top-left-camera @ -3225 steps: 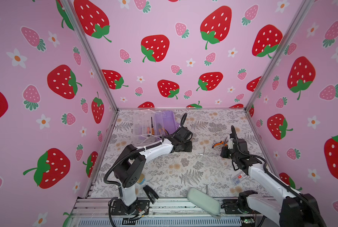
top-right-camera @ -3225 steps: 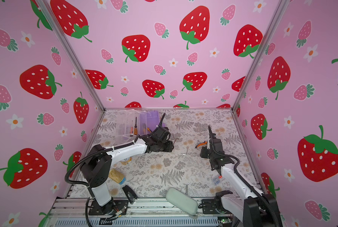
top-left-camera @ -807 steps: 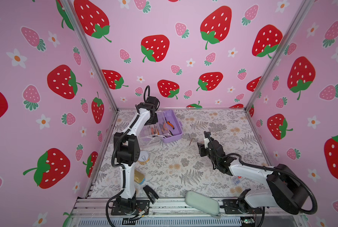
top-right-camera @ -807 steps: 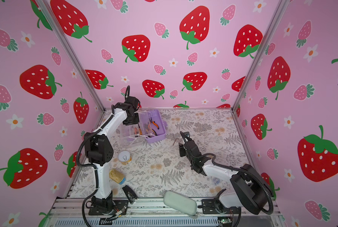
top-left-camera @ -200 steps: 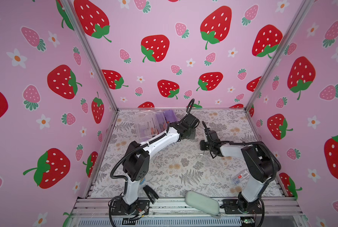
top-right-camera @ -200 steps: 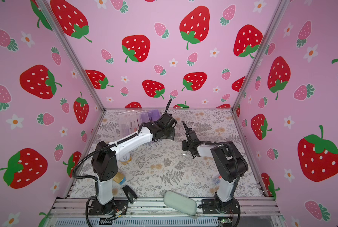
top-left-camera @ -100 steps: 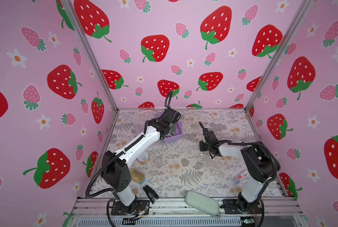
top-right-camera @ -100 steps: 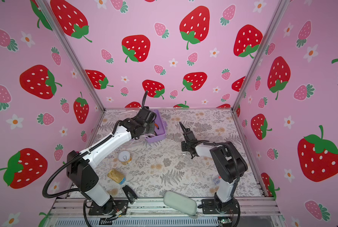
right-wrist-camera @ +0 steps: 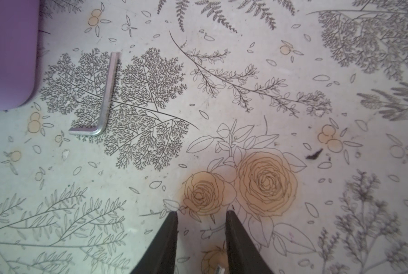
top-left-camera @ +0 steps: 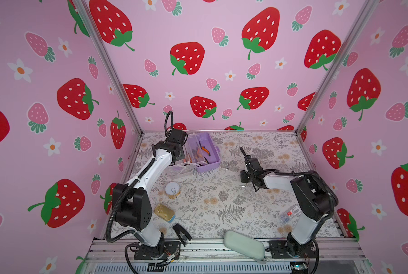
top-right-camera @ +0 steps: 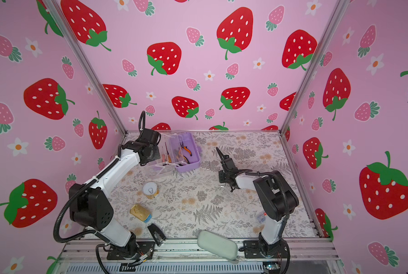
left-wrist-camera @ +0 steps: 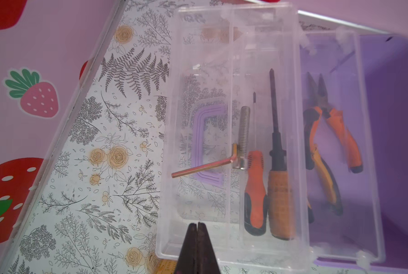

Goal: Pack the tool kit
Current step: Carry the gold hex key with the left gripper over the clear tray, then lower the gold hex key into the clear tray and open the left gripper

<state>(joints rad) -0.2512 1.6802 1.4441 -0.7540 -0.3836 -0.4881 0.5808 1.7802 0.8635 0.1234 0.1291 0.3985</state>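
The tool kit (top-left-camera: pixel 207 154) (top-right-camera: pixel 188 154) lies open at the back left in both top views, lilac base beside its clear lid. In the left wrist view, orange-handled pliers (left-wrist-camera: pixel 328 132) lie over the lilac base. Two screwdrivers (left-wrist-camera: pixel 277 166), a bolt (left-wrist-camera: pixel 243 132) and a bronze hex key (left-wrist-camera: pixel 203 167) lie in the clear tray (left-wrist-camera: pixel 233 59). My left gripper (left-wrist-camera: pixel 197 224) is shut and empty, well above the clear lid. A silver hex key (right-wrist-camera: pixel 105 99) (top-left-camera: pixel 227 164) lies on the table right of the case. My right gripper (right-wrist-camera: pixel 201 212) is open down at the table.
A round gold tin (top-left-camera: pixel 172 189) and an oblong gold tin (top-left-camera: pixel 164 212) stand front left. A black stapler-like piece (top-left-camera: pixel 181 233) and a pale green pouch (top-left-camera: pixel 243 245) lie at the front edge. A small labelled packet (top-left-camera: pixel 289 213) lies front right. Pink walls enclose three sides.
My left arm has swung from the table's middle back to the left side of the open case. The right gripper's fingers have spread a little; that arm has moved left and down.
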